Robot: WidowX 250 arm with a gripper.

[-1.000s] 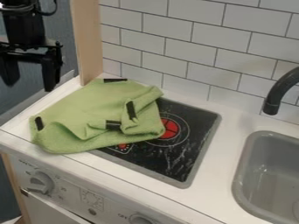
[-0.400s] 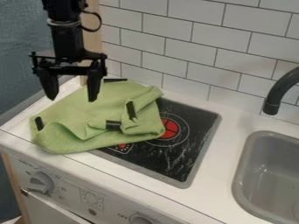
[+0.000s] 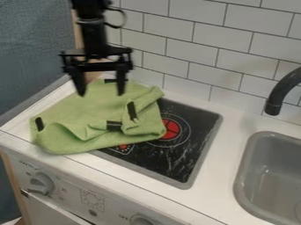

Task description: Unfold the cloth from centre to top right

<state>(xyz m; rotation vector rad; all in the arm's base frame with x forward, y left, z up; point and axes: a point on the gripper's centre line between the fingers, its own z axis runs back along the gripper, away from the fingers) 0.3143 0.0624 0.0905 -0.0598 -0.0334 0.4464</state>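
gripper (image 3: pixel 101 93): hanging over the far part of the cloth, its fingers standing apart and holding nothing.
cloth (image 3: pixel 76 116): lying crumpled on the desk (image 3: pixel 214 176) and partly over the stove top (image 3: pixel 176 163), below the gripper and spreading to both sides of it.
folded flap (image 3: pixel 144 125): bunching up below and to the right of the gripper, probably the part needing the pull; the step in hand is seeming to be lining up for it.
middle black mark (image 3: pixel 115 125): sitting beneath and slightly right of the gripper, likely serving as a good guide for the grasp; the fingers are needing to straddle the loose edge beside it, pinching the upper layer alone.
upright black mark (image 3: pixel 131 110): lying right of the gripper and lower; pressing down here is risking catching two layers and dragging the whole cloth.
wall (image 3: pixel 200 83): rising behind and right of the gripper; the pull is wanting to go up and right towards it, lifting slightly first, running low and slow, then releasing as the flap is lying flat.
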